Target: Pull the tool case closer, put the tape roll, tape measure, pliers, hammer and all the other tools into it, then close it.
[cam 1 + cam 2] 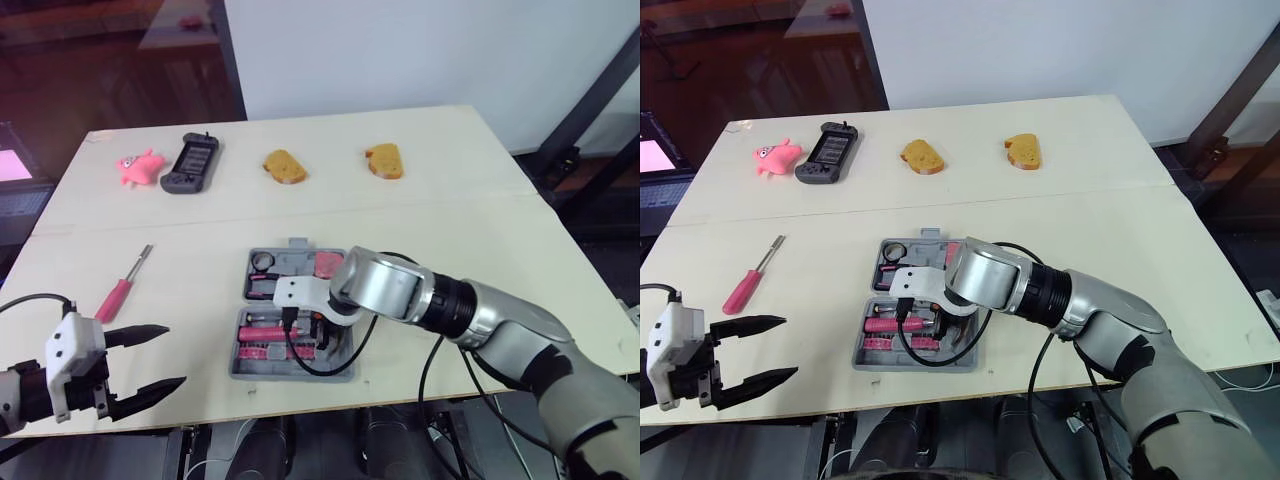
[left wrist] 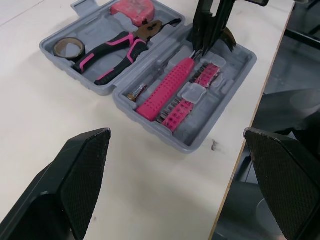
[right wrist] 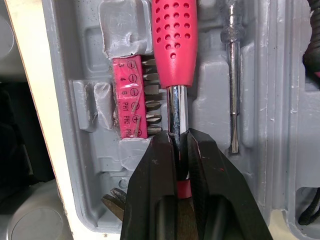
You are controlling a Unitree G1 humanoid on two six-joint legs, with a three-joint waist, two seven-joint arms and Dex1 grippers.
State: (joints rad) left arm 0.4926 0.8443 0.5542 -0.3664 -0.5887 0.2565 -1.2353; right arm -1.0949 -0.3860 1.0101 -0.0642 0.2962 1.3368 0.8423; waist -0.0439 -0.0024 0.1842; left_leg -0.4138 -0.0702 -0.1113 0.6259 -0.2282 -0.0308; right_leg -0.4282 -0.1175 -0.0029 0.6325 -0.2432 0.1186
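Observation:
The grey tool case (image 1: 245,372) lies open near the table's front edge. It holds a tape roll (image 2: 69,47), black-and-pink pliers (image 2: 120,50), a pink tape measure (image 2: 131,9), a bit holder (image 3: 132,97) and a thin screwdriver (image 3: 232,75). My right gripper (image 3: 177,140) reaches down into the front half of the case and is shut on the metal shaft of the pink-handled hammer (image 3: 174,40), which lies in its slot. A pink-handled screwdriver (image 1: 120,290) lies on the table left of the case. My left gripper (image 1: 176,354) hovers open at the front left, holding nothing.
Along the back of the table (image 1: 450,230) sit a pink toy (image 1: 138,166), a black game controller (image 1: 190,163) and two pieces of toast (image 1: 284,166) (image 1: 385,160). A black cable (image 1: 330,365) from my right wrist loops over the case.

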